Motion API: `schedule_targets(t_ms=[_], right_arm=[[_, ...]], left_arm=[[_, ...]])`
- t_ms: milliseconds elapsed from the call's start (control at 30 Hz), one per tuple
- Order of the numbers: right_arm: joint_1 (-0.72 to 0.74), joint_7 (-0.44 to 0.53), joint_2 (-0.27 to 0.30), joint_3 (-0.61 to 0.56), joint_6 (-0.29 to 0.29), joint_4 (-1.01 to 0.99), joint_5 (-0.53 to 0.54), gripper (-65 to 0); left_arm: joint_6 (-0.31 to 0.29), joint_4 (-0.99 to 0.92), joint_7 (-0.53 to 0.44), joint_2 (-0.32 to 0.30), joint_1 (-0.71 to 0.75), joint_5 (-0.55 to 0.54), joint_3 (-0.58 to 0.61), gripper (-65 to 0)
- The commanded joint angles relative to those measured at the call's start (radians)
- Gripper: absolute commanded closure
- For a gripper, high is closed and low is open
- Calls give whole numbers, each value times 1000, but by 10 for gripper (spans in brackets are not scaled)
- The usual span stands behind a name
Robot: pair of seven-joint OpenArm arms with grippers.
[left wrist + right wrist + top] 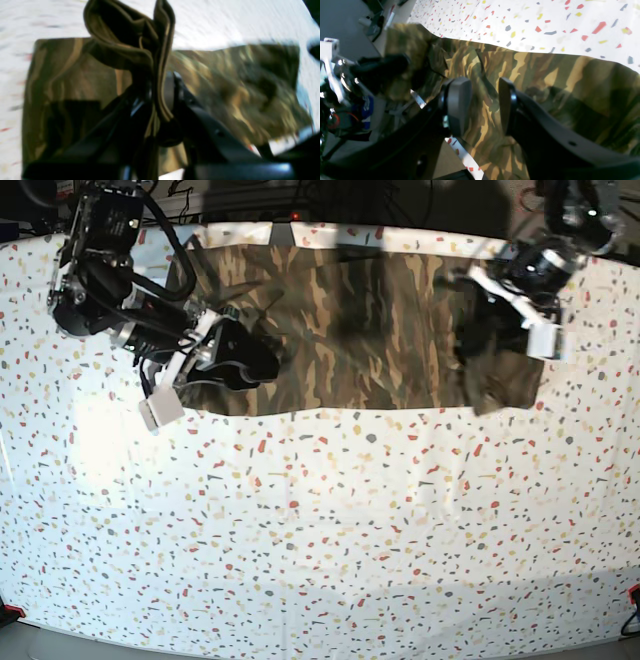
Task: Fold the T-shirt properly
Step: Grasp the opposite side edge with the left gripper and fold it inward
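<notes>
T-shirt (350,330) lies along far edge of speckled table (330,520), already narrowed to band. Left gripper (162,100) pinches bunched cloth end, lifted. Right gripper (485,105) spread, empty, raised over other end. Likely step: crosswise fold; next, carry lifted end over.

T-shirt (350,330): spread flat along the far edge of the table (330,530) | left gripper (162,100): placed over the shirt's end near the far right corner, a fold of cloth pinched and lifted | right gripper (483,107): placed over the shirt's opposite end, toward the far left corner
</notes>
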Motion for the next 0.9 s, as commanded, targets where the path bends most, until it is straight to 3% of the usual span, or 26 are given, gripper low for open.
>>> schedule_targets(t_ms=[0, 100, 333, 500, 533, 600, 667, 867], right_arm=[[9, 19, 5, 2, 5, 16, 27, -207], [9, 19, 5, 2, 5, 16, 27, -207], [9, 19, 5, 2, 5, 16, 27, -207], [9, 18, 5, 2, 5, 16, 27, -207], [9, 18, 5, 2, 5, 16, 27, -207], [9, 14, 5, 2, 5, 16, 27, -207], [9, 14, 5, 2, 5, 16, 26, -207], [9, 14, 5, 2, 5, 16, 27, -207]], left_arm=[[3, 18, -44, -3, -9, 10, 26, 0], [84, 18, -53, -4, -29, 63, 121, 0], [209, 18, -99, -4, -67, 225, 301, 0], [222, 18, -108, -4, -75, 298, 354, 0], [221, 18, -116, -4, -75, 303, 357, -22], [221, 18, -133, -4, -75, 302, 358, -176], [221, 18, -135, -4, -76, 302, 358, -265], [211, 19, -136, -4, -76, 301, 358, -267]])
